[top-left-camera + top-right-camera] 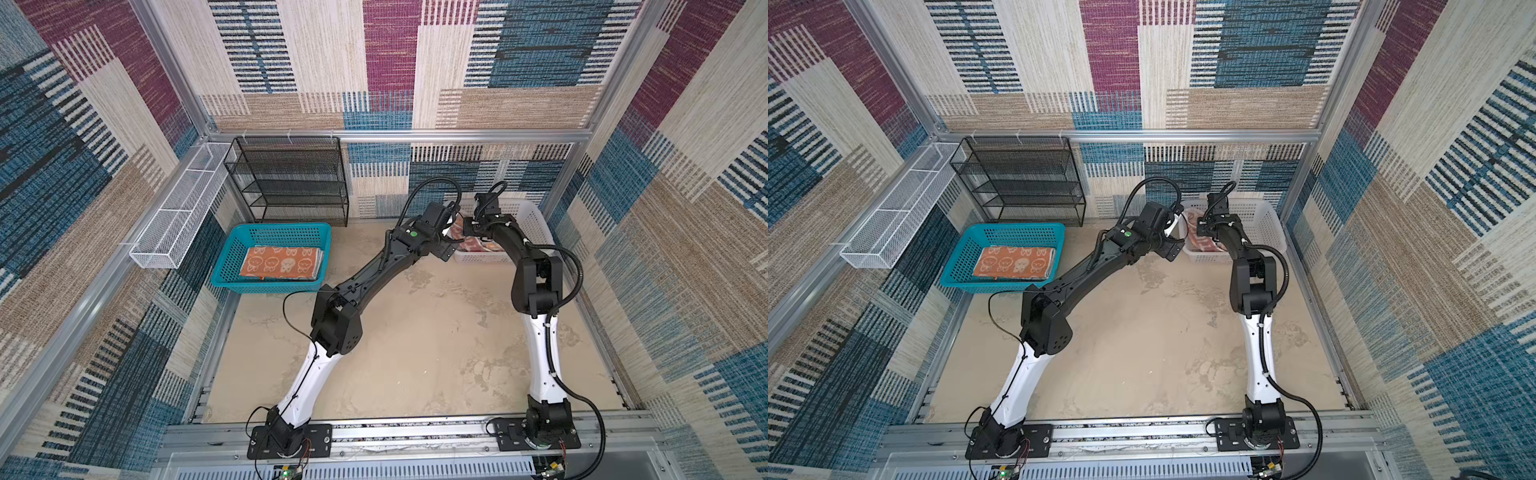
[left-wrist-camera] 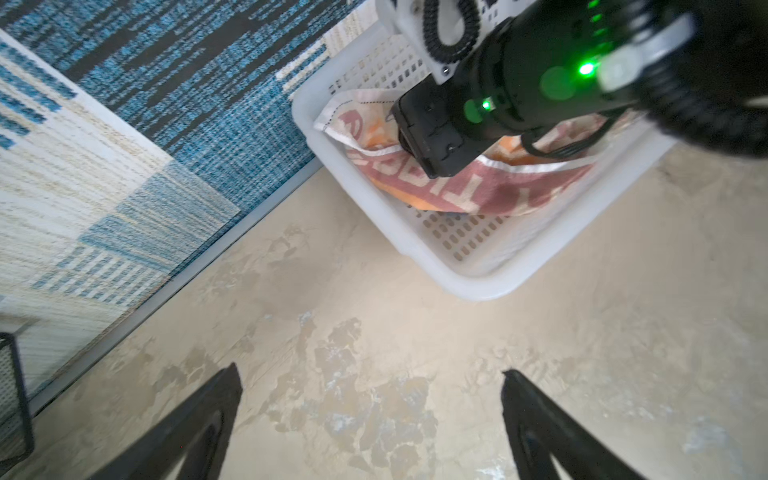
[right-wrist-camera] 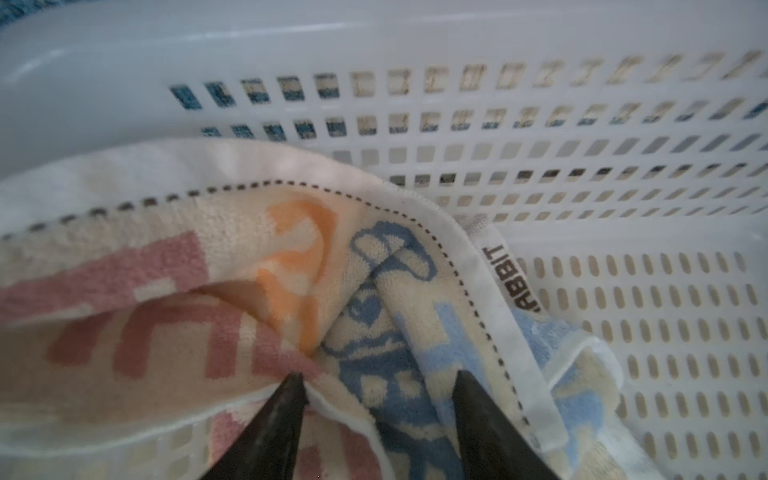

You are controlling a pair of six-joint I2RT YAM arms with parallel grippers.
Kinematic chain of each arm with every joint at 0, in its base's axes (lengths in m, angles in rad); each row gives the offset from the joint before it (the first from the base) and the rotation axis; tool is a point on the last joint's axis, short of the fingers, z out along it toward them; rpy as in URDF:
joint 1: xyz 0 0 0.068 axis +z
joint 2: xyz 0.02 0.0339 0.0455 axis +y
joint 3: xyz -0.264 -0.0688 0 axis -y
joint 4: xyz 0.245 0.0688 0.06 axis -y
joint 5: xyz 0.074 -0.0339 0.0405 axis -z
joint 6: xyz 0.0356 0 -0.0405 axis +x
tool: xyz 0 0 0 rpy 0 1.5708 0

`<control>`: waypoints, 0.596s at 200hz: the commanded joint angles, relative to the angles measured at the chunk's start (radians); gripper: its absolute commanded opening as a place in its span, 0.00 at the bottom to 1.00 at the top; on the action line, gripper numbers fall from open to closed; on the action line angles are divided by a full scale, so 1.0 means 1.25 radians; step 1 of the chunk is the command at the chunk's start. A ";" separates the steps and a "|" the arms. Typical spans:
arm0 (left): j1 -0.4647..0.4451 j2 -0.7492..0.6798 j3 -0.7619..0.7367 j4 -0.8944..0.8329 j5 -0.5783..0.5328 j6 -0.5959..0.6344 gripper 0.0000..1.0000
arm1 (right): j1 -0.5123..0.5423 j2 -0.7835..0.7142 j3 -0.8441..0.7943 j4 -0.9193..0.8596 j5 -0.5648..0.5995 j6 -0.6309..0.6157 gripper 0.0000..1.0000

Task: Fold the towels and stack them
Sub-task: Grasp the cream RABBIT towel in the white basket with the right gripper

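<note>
Between the tips of the right end effector (image 3: 378, 376) a raised fold of the lettered towel (image 3: 166, 332) is sitting. One dark fingertip (image 3: 278, 419) is pressing against the pink-lettered side of the fold and the other is resting on the blue-printed terry. The two fingers are standing partway apart. In this close, soft view I cannot tell whether they are pinching the cloth or only straddling it.

The towel is lying crumpled in the white basket (image 3: 623, 299), spreading out ahead of this end effector and to both sides of it. Its dotted hem and a tag reading "ABBIT" (image 3: 512, 277) are curving round just beyond the finger on the blue side. The basket's perforated wall is rising farther ahead.

The left end effector (image 2: 370, 370) is hanging over bare tabletop (image 2: 415, 324), its fingers spread wide with nothing between them. The white basket is lying ahead of it, beyond its fingertips, near but not touching. The lettered towel is bunching inside the basket under the right arm's wrist, with one edge draping up toward the rim nearest this end effector.

In a top view the orange towel (image 1: 280, 262) is lying folded flat in the teal basket (image 1: 226, 266). It is well apart from both end effectors, off to the left end effector's own left.
</note>
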 commanded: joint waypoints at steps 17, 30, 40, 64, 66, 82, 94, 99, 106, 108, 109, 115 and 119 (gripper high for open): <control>-0.002 -0.003 -0.014 0.022 0.040 -0.044 1.00 | 0.002 -0.013 -0.002 -0.010 -0.041 -0.007 0.57; -0.002 -0.009 -0.030 0.021 0.036 -0.046 1.00 | 0.002 -0.041 -0.042 0.017 -0.052 -0.006 0.52; -0.002 -0.011 -0.036 0.020 0.033 -0.047 1.00 | 0.002 -0.058 -0.060 0.028 -0.064 -0.004 0.49; -0.002 -0.014 -0.038 0.011 0.030 -0.056 1.00 | 0.002 -0.057 -0.048 0.014 -0.079 0.000 0.38; -0.002 -0.015 -0.038 0.011 0.030 -0.057 1.00 | 0.002 -0.056 -0.048 0.014 -0.079 -0.001 0.37; -0.002 -0.023 -0.047 0.008 0.023 -0.061 1.00 | 0.002 -0.053 -0.047 0.013 -0.078 0.003 0.26; -0.002 -0.026 -0.054 0.008 0.018 -0.059 1.00 | 0.002 -0.051 -0.045 0.012 -0.080 0.004 0.21; -0.002 -0.027 -0.057 0.008 0.014 -0.058 1.00 | 0.002 -0.048 -0.043 0.011 -0.080 0.005 0.18; -0.002 -0.028 -0.059 0.008 0.009 -0.055 1.00 | 0.002 -0.047 -0.042 0.010 -0.079 0.005 0.14; -0.003 -0.028 -0.061 0.007 0.008 -0.056 1.00 | 0.002 -0.047 -0.041 0.009 -0.080 0.004 0.13; -0.002 -0.028 -0.062 0.008 0.008 -0.056 1.00 | 0.002 -0.047 -0.040 0.008 -0.080 0.004 0.13; -0.002 -0.028 -0.063 0.008 0.005 -0.055 1.00 | 0.002 -0.046 -0.037 0.006 -0.080 0.004 0.13; -0.002 -0.028 -0.064 0.008 0.005 -0.054 1.00 | 0.002 -0.044 -0.034 0.003 -0.080 0.004 0.13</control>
